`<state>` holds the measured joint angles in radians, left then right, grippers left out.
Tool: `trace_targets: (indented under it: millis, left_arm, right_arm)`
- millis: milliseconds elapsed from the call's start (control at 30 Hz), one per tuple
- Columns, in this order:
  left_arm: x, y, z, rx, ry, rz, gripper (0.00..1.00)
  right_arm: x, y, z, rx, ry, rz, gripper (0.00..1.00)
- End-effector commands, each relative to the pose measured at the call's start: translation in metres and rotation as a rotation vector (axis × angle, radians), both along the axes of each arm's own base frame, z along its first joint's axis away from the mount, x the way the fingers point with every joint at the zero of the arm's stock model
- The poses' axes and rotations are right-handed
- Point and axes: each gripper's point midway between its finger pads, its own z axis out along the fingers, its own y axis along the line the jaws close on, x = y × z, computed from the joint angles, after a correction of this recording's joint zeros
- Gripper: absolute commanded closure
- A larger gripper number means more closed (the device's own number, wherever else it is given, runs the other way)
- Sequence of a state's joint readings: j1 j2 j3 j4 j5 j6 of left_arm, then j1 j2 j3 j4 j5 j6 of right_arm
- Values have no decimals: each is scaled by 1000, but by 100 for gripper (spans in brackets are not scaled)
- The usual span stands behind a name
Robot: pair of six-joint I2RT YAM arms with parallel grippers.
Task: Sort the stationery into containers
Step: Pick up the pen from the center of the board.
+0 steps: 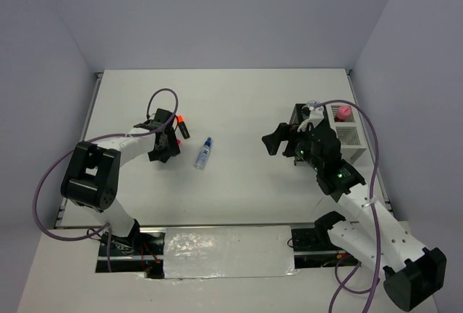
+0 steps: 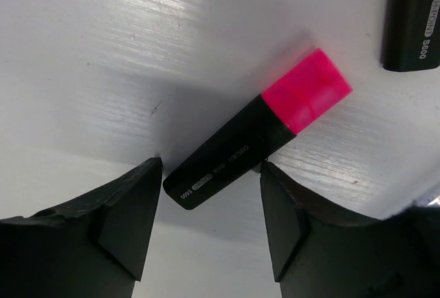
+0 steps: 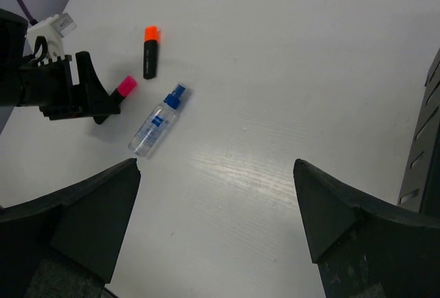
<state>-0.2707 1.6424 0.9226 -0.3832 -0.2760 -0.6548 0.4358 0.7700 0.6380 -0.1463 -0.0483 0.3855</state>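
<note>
A pink-capped black marker (image 2: 261,133) lies on the white table, its black end between the open jaws of my left gripper (image 2: 210,167); nothing is gripped. In the top view the left gripper (image 1: 171,147) covers most of this marker (image 1: 177,142). An orange-capped marker (image 1: 183,125) lies just behind it, and a clear blue-capped tube (image 1: 204,153) to its right. My right gripper (image 1: 277,139) is open and empty above the table's middle, to the left of the black mesh organiser (image 1: 298,116) and the white holder (image 1: 352,139). A pink-capped tube (image 1: 344,112) stands in the holder.
The right wrist view shows the blue-capped tube (image 3: 157,120), orange-capped marker (image 3: 150,51), pink-capped marker (image 3: 126,86) and left gripper (image 3: 75,95) at far left, with the organiser's mesh wall (image 3: 427,133) at the right edge. Walls enclose the table.
</note>
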Motion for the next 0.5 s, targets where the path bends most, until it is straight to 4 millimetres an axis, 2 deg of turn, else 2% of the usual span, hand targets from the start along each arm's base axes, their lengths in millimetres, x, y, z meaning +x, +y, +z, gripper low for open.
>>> trace_targets:
  millis: [0,100,233,300,333,367,433,467]
  left_arm:
    - [-8,0,-18,-1,55,-18,30]
    - [-9,0,-22,-3,66,-23,38]
    - [-16,1,-25,2,84,-20,73]
    - [-19,1,-20,-5,75,-17,85]
    - [-22,0,-19,-8,74,-19,96]
    - [-21,-3,-10,-24,45,-24,99]
    - [-24,-13,0,-49,3,-57,100]
    - [-21,-21,14,-81,-47,-80,100]
  right_arm:
    - [2,10,23,38,-45,13,0]
    - [0,16,18,23,-26,26,0]
    - [-3,21,14,26,-16,49,0]
    - [-5,24,14,38,-16,66,0]
    - [-7,29,13,51,-9,96,0]
    - [-7,35,13,75,-5,113,0]
    - [-9,42,7,97,20,141,0]
    - [-8,48,5,119,33,157,0]
